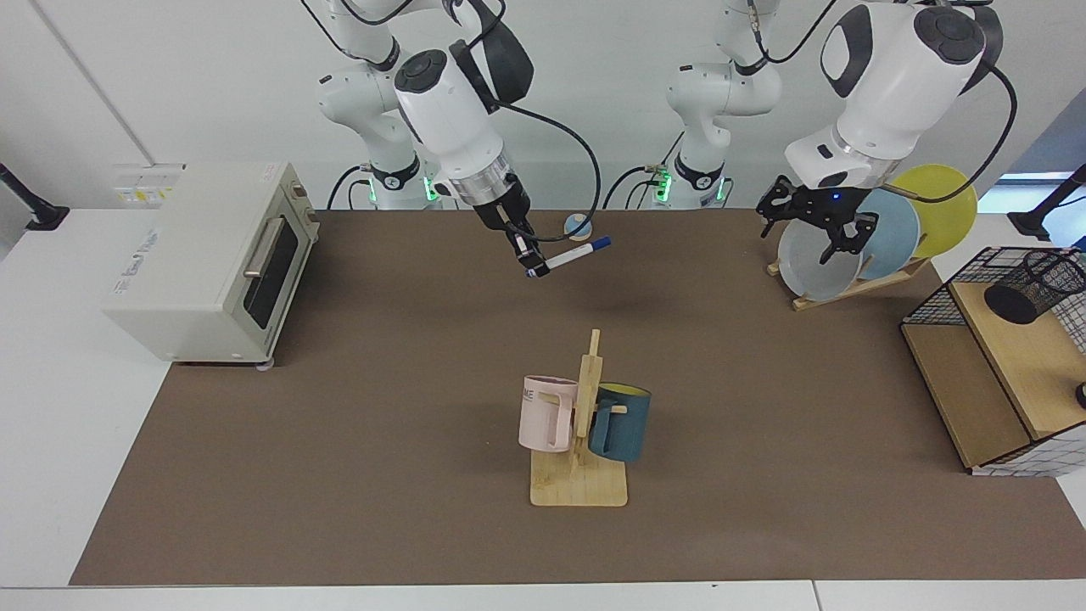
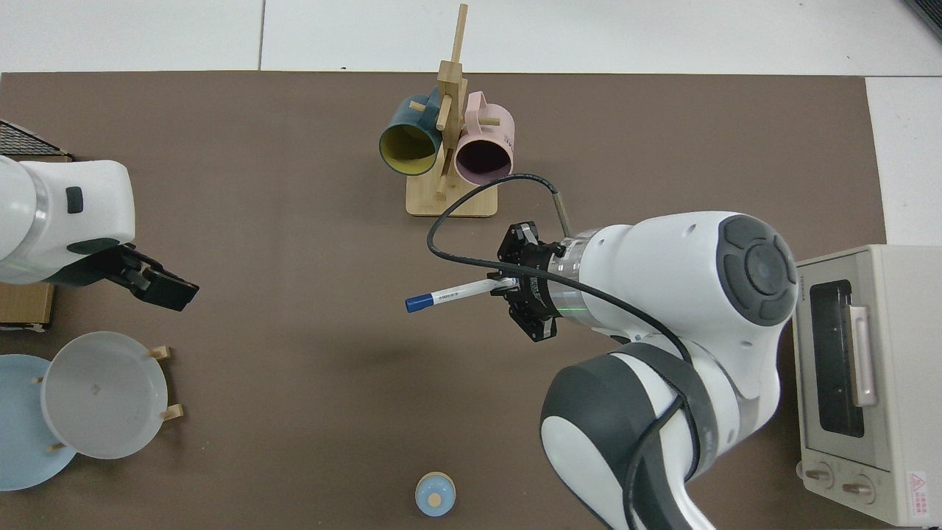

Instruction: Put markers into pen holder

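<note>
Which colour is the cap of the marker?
Dark blue, on the marker in the right pincer; clearest in the top view.

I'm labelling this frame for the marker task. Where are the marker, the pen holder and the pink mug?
marker [image 1: 577, 254], facing view, on its white barrel.
pen holder [image 1: 1037, 284], facing view, on its black mesh wall.
pink mug [image 1: 543, 413], facing view, on its outer side.
</note>
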